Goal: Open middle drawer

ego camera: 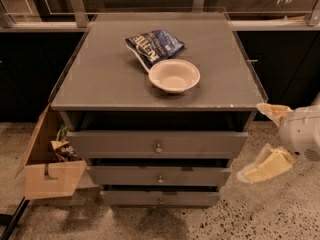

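Note:
The middle drawer [200, 176] is the wide shallow grey front in the middle of three on the grey cabinet [100, 84], with a small round metal knob [160, 179] at its centre. A dark gap shows above its front, and its inside is hidden. My gripper [251, 141] hangs at the cabinet's right side, level with the top and middle drawers and apart from both. Its two yellowish fingers [267, 165] are spread wide, and it is open and empty.
A taller grey drawer [210, 144] sits above and a narrower one [190, 198] below. On the cabinet top lie a white bowl [174, 75] and a blue chip bag [155, 44]. An open cardboard box [50, 169] stands on the floor at the left.

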`<state>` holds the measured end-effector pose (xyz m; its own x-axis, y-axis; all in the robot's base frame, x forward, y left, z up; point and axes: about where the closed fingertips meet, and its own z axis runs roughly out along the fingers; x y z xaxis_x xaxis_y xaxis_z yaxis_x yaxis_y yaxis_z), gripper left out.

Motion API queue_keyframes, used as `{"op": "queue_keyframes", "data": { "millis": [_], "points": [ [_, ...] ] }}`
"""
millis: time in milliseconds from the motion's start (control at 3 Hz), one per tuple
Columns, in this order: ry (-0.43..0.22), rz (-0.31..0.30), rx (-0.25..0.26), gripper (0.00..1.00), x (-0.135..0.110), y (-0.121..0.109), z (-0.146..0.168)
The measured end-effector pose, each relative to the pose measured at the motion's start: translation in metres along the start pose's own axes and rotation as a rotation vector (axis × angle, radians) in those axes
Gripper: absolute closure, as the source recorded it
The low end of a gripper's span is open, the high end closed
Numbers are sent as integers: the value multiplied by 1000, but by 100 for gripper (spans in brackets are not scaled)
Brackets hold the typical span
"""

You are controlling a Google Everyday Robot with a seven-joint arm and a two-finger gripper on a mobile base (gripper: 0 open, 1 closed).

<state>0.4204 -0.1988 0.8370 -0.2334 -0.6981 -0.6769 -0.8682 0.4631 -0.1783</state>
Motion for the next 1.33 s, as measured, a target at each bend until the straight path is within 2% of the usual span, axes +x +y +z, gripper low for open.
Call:
{"op": "queue_keyframes", "data": {
  "millis": [333,667,1000,1333],
  "points": [
    [-38,-23,-12,0,-6,1,5],
    [-14,-29,33,0,-2,10,3],
    [-29,30,111,0,37,24,25],
    [-77,92,170,0,76,34,50]
  ]
}}
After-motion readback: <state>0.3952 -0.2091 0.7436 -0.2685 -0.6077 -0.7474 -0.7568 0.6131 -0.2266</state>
